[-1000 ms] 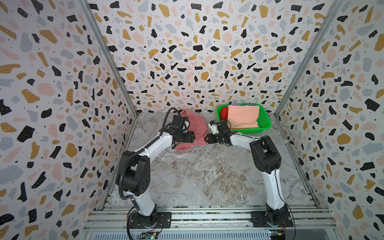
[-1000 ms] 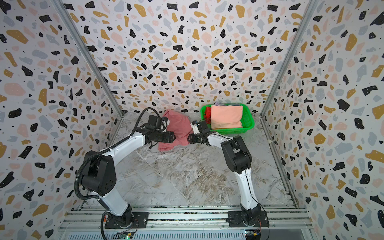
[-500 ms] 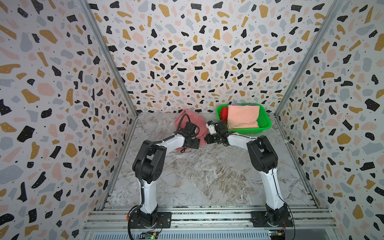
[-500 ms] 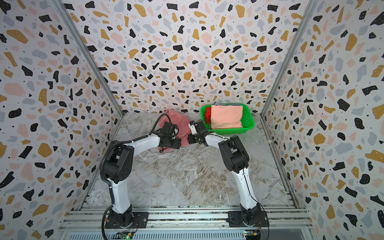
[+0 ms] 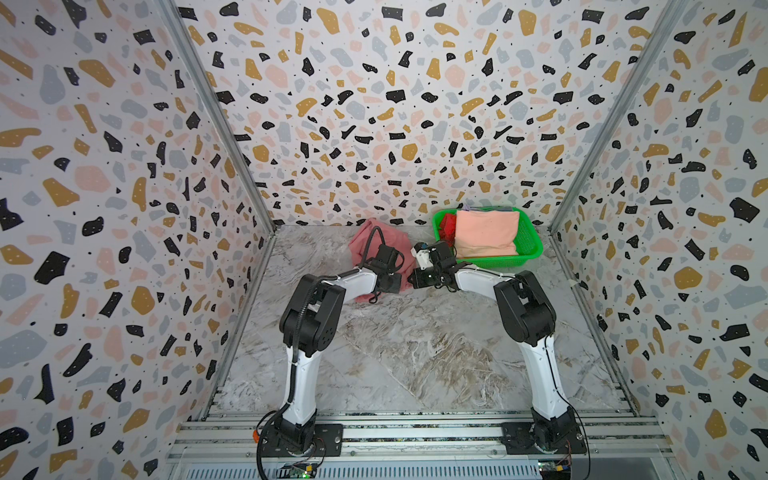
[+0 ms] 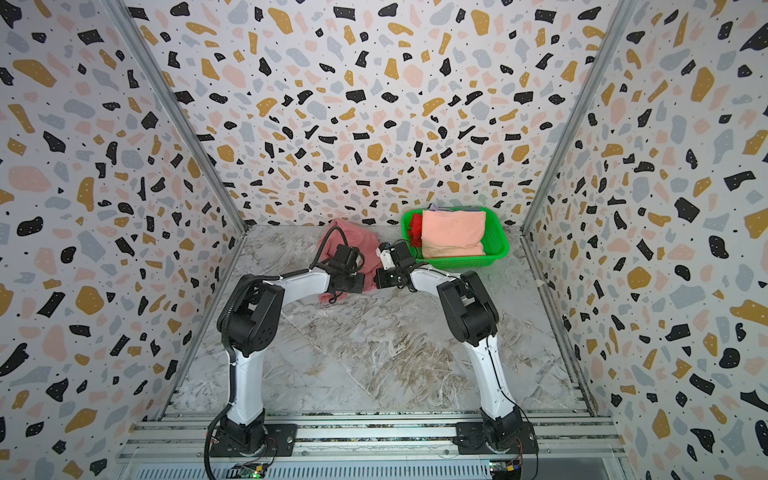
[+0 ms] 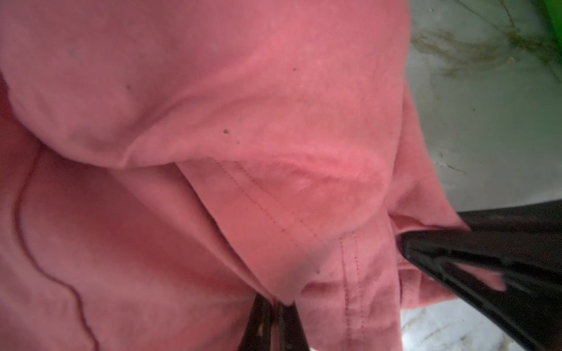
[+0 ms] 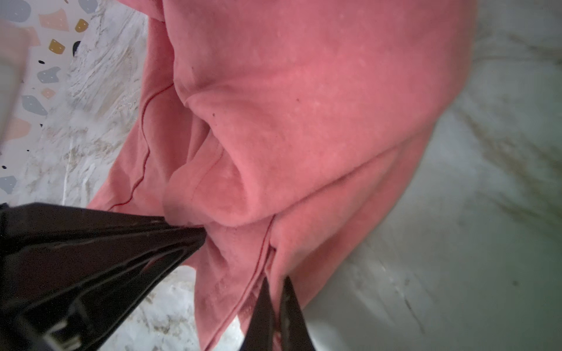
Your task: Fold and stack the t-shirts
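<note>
**Two grippers pinch the pink shirt**

Think of the table [image 5: 415, 353] as a clock, with 12 at the back wall. The pink shirt [image 5: 365, 245] lies in a bumpy heap close to 12, a little toward 11.

The left gripper [image 5: 398, 286] and the right gripper [image 5: 413, 280] meet at the side of the heap that faces 5 o'clock. Their tips are just beside each other.

In the left wrist view, the left gripper's two fingers [image 7: 258, 322] are closed tight, with a fold of pink cloth pinched between them. In the right wrist view, the right gripper's fingers [image 8: 260, 313] are closed too, with the shirt's stitched edge squeezed between them. Each wrist view also shows the other gripper's tip biting the same cloth nearby.

A green basket [image 5: 498, 264] sits at 1 o'clock, near the pink shirt. A folded peach shirt [image 5: 486, 235] lies on top inside it. A red shirt [image 5: 448, 226] peeks out on the basket's 9 o'clock side.
</note>
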Controlling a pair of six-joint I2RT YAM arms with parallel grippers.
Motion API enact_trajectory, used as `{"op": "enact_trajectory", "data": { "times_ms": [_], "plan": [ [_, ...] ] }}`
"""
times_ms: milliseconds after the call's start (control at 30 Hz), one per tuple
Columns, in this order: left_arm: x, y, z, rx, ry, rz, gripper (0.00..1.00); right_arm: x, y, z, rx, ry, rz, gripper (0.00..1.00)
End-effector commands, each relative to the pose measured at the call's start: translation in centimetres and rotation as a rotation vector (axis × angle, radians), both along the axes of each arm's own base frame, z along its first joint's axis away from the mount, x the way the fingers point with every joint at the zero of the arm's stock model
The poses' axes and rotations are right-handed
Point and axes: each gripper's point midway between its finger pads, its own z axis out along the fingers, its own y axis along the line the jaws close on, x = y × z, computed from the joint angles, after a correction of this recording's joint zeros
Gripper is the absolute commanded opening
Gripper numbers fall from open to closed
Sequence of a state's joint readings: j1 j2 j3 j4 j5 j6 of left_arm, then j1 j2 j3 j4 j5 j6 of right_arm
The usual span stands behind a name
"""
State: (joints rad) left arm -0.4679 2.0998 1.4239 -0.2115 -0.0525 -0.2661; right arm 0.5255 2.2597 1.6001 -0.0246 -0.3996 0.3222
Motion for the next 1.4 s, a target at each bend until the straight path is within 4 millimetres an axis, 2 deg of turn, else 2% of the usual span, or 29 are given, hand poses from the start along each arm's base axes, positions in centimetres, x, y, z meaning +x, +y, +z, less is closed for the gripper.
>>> {"op": "enact_trajectory", "data": {
  "times_ms": [0,67,100,200,267,333,433,533,633,667,733,767,800,833,900,933,967,1033,1133,1233,1300,1367],
  "plan": [
    [0.7,-0.5,2.6,-0.019,-0.061,0.005,0.0,0.6,-0.1,6.4,0.084,-0.06,0.005,0.0],
    [0.7,-0.6,4.8,-0.034,-0.084,-0.002,0.0,1.0,-1.0,7.3,0.093,-0.069,-0.011,0.0],
    [0.8,-0.6,6.7,-0.044,-0.105,-0.002,0.0,1.3,-1.6,7.9,0.097,-0.079,-0.024,0.0],
    [0.6,0.1,14.3,-0.153,-0.186,-0.01,0.0,2.0,-4.1,11.0,0.118,-0.13,-0.065,0.0],
    [0.4,2.5,19.1,-0.236,-0.247,0.038,0.0,2.1,-5.7,13.1,0.129,-0.162,-0.077,0.0],
    [0.2,6.7,22.8,-0.335,-0.291,0.123,0.0,1.7,-7.7,15.1,0.123,-0.195,-0.083,0.0],
    [-0.5,12.7,25.2,-0.511,-0.316,0.233,0.0,-0.3,-9.5,16.1,0.096,-0.203,-0.068,0.0],
    [-1.6,17.7,24.2,-0.524,-0.309,0.366,0.0,-2.8,-10.9,16.0,0.055,-0.171,-0.072,0.0],
    [-3.3,21.5,21.0,-0.454,-0.242,0.511,0.0,-4.8,-12.6,15.7,0.02,-0.133,-0.128,0.0],
    [-4.0,22.4,19.5,-0.417,-0.21,0.558,0.0,-5.4,-13.3,15.0,0.008,-0.107,-0.149,0.0],
    [-6.1,24.2,15.8,-0.302,-0.111,0.655,0.0,-6.7,-14.5,12.0,-0.034,-0.023,-0.18,0.0],
    [-7.0,24.6,14.3,-0.268,-0.067,0.68,0.04,-7.3,-14.8,10.8,-0.054,0.009,-0.185,0.0],
    [-8.3,25.3,12.6,-0.211,-0.011,0.718,0.14,-8.0,-15.0,9.5,-0.068,0.044,-0.182,0.0],
    [-9.3,25.8,11.5,-0.169,0.025,0.74,0.2,-8.5,-15.1,8.7,-0.077,0.068,-0.178,0.07],
    [-10.7,26.7,10.5,-0.105,0.053,0.776,0.39,-9.3,-15.3,7.6,-0.107,0.105,-0.156,0.28],
    [-10.7,26.8,10.7,-0.101,0.038,0.773,0.43,-9.3,-15.2,7.7,-0.114,0.101,-0.147,0.38],
    [-10.5,26.7,11.1,-0.106,0.018,0.765,0.46,-9.2,-15.0,8.0,-0.115,0.086,-0.136,0.42],
    [-9.9,25.6,11.8,-0.126,0.0,0.718,0.54,-8.3,-14.6,9.3,-0.112,0.04,-0.13,0.45],
    [-9.2,22.0,11.4,-0.146,0.04,0.567,0.57,-7.2,-13.0,11.1,-0.077,-0.037,-0.091,0.48],
    [-9.1,15.3,10.8,-0.209,0.094,0.319,0.57,-6.8,-10.1,12.1,-0.045,-0.104,-0.011,0.52],
    [-9.8,10.2,10.5,-0.213,0.125,0.151,0.57,-6.5,-8.1,11.5,-0.043,-0.124,0.038,0.55],
    [-10.9,7.0,9.3,-0.183,0.169,0.051,0.58,-5.7,-6.7,10.5,-0.062,-0.129,0.045,0.56]
  ]
}}
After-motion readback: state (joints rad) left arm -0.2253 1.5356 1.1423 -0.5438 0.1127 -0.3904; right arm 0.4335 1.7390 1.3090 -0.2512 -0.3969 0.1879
